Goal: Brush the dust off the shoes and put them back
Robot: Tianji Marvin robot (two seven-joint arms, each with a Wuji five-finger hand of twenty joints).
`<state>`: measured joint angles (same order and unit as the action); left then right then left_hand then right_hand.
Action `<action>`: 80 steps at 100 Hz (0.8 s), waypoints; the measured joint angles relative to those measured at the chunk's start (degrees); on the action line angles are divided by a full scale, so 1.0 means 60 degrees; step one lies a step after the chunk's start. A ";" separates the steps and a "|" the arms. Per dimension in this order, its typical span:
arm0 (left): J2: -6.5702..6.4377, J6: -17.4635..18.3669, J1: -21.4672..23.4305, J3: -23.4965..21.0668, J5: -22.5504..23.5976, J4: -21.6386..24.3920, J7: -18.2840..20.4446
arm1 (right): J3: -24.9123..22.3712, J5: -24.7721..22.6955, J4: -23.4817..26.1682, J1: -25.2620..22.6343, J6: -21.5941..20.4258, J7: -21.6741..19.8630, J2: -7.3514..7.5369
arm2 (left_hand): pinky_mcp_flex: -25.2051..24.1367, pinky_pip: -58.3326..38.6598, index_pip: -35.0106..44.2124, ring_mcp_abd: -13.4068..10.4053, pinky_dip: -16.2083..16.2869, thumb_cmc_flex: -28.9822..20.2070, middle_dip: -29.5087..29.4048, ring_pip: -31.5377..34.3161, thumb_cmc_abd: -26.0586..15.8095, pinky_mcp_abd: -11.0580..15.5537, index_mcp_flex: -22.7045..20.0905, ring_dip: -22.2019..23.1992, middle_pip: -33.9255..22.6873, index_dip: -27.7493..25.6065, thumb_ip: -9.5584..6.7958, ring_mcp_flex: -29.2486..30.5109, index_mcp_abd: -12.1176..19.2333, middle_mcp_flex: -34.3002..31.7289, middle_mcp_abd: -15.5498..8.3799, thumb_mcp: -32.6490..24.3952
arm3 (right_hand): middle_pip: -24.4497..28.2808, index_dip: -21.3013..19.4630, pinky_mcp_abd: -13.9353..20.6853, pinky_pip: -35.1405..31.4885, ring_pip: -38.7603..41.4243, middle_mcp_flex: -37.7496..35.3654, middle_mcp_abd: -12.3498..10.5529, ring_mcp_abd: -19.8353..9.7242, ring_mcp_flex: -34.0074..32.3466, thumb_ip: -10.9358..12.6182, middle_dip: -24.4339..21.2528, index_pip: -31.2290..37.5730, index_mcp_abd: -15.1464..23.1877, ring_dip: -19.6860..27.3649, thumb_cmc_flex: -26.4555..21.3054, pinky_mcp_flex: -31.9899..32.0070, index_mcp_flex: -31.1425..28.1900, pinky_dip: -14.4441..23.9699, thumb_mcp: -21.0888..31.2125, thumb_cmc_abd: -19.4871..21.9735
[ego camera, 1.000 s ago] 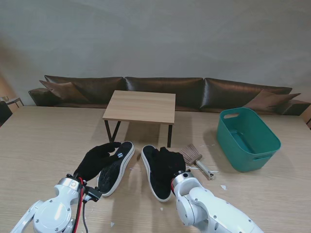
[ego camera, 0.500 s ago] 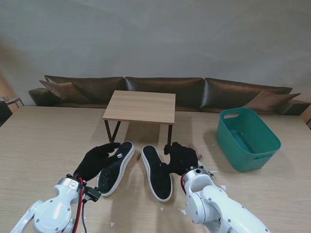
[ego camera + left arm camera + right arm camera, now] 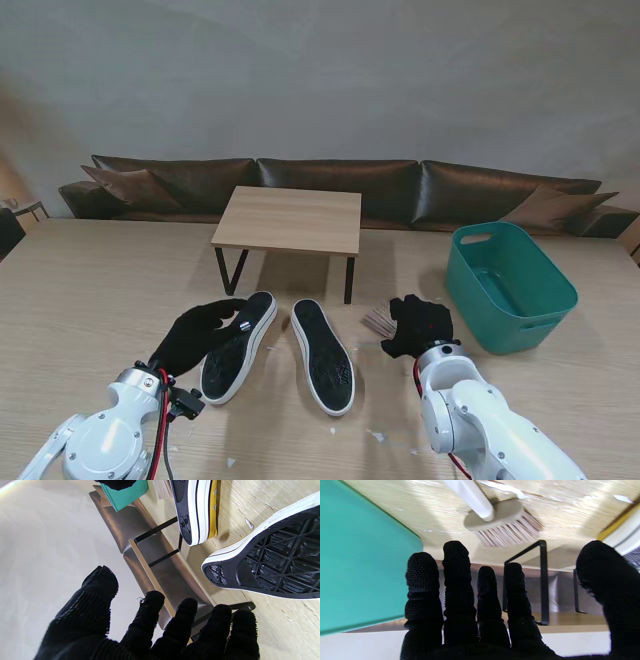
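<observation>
1. Right now the right hand (image 3: 417,325) is hovering over the brush (image 3: 495,520), fingers spread and holding nothing; the brush is lying on the table (image 3: 90,290) between the shoes and the green basket (image 3: 512,285), its bristles pointing toward the small side table (image 3: 290,220).
2. Meanwhile the left hand (image 3: 195,333) is hanging empty and spread just beside the left shoe (image 3: 240,345), not gripping it.
3. Both shoes are lying sole-up and side by side in front of me, the right shoe (image 3: 323,355) a little apart from its mate; paper scraps are dotting the table nearer to me.
4. Judging from this, the step in hand is picking up the brush, and brushing is not yet begun.
5. To do it well, I am thinking the palm should be coming down over the white handle, not the bristle head, with the thumb going under one side and the fingers closing round the other.
6. The handle is looking smooth and round, so a full wrap is likely holding better than a fingertip pinch.
7. Keeping clear of the basket wall, which is sitting close beside the fingers, is worth watching.
</observation>
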<state>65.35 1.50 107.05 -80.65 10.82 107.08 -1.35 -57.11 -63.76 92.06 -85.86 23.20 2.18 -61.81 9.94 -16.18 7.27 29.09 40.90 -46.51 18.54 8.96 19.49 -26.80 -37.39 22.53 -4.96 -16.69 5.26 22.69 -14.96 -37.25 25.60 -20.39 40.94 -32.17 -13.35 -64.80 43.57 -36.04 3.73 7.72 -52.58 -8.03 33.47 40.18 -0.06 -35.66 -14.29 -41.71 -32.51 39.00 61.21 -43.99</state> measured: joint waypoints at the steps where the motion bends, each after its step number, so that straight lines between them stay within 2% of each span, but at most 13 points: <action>1: -0.0001 0.0000 0.0001 0.0000 0.0000 0.0000 0.0001 | -0.0008 -0.0020 -0.0019 0.0000 0.0011 -0.0009 0.0005 | 0.0000 0.0000 0.0000 0.0000 0.0000 0.0000 0.0000 0.0000 0.0000 0.0000 0.0000 0.0000 0.0000 0.0000 0.0000 0.0000 0.0000 0.0000 0.0000 0.0000 | 0.0000 0.0000 0.0000 0.0000 -0.0002 0.0000 0.0000 0.0000 0.0000 -0.0046 0.0000 -0.0003 -0.0006 0.0001 0.0004 0.0000 0.0000 0.0000 -0.0055 -0.0030; 20: -0.0009 -0.0015 0.0031 -0.0005 0.0022 -0.0001 0.0018 | 0.0007 -0.0048 -0.0453 0.0087 0.0326 -0.0098 0.0068 | 0.0000 0.0001 0.0036 0.0000 0.0003 -0.0002 0.0000 0.0000 0.0000 0.0000 -0.0002 0.0000 0.0000 -0.0010 0.0000 0.0000 0.0000 0.0000 -0.0003 0.0004 | 0.0022 -0.0007 -0.0002 -0.0222 -0.0165 -0.0106 0.0000 0.0000 -0.0130 -0.0047 0.0000 -0.0099 -0.0123 0.0028 0.0004 0.0000 -0.0117 0.0000 0.0069 -0.0382; 51: -0.0015 -0.0013 0.0079 -0.0073 0.0042 0.0002 0.0063 | 0.0830 0.0043 -0.1523 0.0787 0.0990 0.0036 0.0118 | -0.0001 0.0001 0.0043 0.0000 0.0006 -0.0005 0.0000 0.0000 0.0000 0.0000 -0.0007 0.0000 0.0000 -0.0036 0.0000 0.0000 0.0000 -0.0001 -0.0018 0.0085 | -0.0077 -0.0007 -0.0003 -0.0564 0.0010 -0.0397 0.0000 -0.0113 -0.0666 -0.0047 0.0000 -0.0105 -0.0187 0.0046 0.0004 -0.0015 -0.0205 0.0145 0.0166 -0.0382; 65: -0.0020 -0.0015 0.0089 -0.0077 0.0038 0.0003 0.0081 | 0.1119 0.0206 -0.1846 0.1081 0.1128 -0.0042 0.0116 | -0.0001 0.0001 0.0048 0.0000 0.0006 -0.0005 0.0000 0.0000 0.0000 0.0000 -0.0010 0.0000 0.0000 -0.0039 0.0000 0.0000 0.0000 -0.0001 -0.0021 0.0091 | 0.0009 -0.0007 -0.0003 -0.0657 0.0056 -0.0459 0.0000 -0.0120 -0.0569 -0.0104 0.0000 -0.0114 -0.0222 -0.0011 -0.0006 -0.0028 -0.0206 0.0148 0.0232 -0.0382; 78: -0.0023 -0.0015 0.0098 -0.0081 0.0019 0.0004 0.0092 | 0.1390 0.0511 -0.2037 0.1350 0.1256 -0.0434 0.0121 | -0.0001 0.0001 0.0050 0.0000 0.0008 -0.0005 0.0000 0.0000 0.0000 0.0000 -0.0011 0.0000 0.0000 -0.0039 0.0000 0.0000 0.0000 -0.0001 -0.0023 0.0092 | 0.0001 0.0074 -0.0003 -0.0660 0.0057 -0.0459 0.0000 -0.0135 -0.0569 -0.0104 0.0000 -0.0115 -0.0293 -0.0015 -0.0675 -0.0013 -0.0378 0.0150 0.0696 -0.0381; 80: -0.0023 -0.0015 0.0099 -0.0081 0.0018 0.0004 0.0092 | 0.1428 0.0537 -0.2048 0.1386 0.1278 -0.0552 0.0125 | -0.0001 0.0001 0.0050 0.0000 0.0008 -0.0005 0.0000 0.0000 0.0000 0.0000 -0.0011 0.0000 0.0000 -0.0039 0.0000 0.0000 0.0000 -0.0001 -0.0023 0.0092 | 0.0001 0.0064 -0.0003 -0.0660 0.0057 -0.0460 0.0000 -0.0138 -0.0569 -0.0104 0.0000 -0.0059 -0.0473 -0.0015 -0.0760 -0.0016 -0.0275 0.0150 0.0864 -0.0381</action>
<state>65.21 1.41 107.64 -81.13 10.93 107.10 -0.80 -48.54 -60.53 79.77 -77.54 30.87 -1.14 -61.06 9.93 -16.17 7.57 29.09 40.95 -46.54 18.54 8.96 19.49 -26.80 -37.45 22.53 -4.96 -16.92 5.26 22.69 -14.96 -37.26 25.46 -19.83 40.95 -31.79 -13.37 -68.76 43.91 -38.79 3.73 6.89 -55.99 -8.65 33.46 39.83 -2.90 -35.75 -18.85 -41.81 -34.16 39.90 66.40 -46.27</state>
